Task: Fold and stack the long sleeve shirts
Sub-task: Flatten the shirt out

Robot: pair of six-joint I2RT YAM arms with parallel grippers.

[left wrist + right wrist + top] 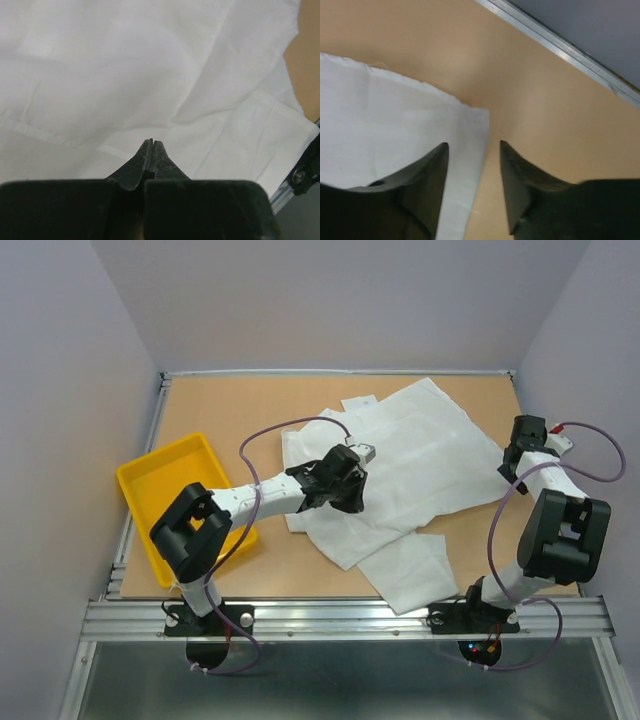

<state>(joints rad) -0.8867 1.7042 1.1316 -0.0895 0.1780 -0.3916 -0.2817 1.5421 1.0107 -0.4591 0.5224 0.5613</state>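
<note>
As the white shirt (420,455) lies spread over the middle of the desk (230,405), long axis running from left to right, its right-hand corner is seen just ahead of the right gripper (472,145), whose jaws are parted and grip nothing. The left gripper (152,145) is pressed shut, empty, over the shirt's left half. The right arm is judged nearer that corner.
</note>
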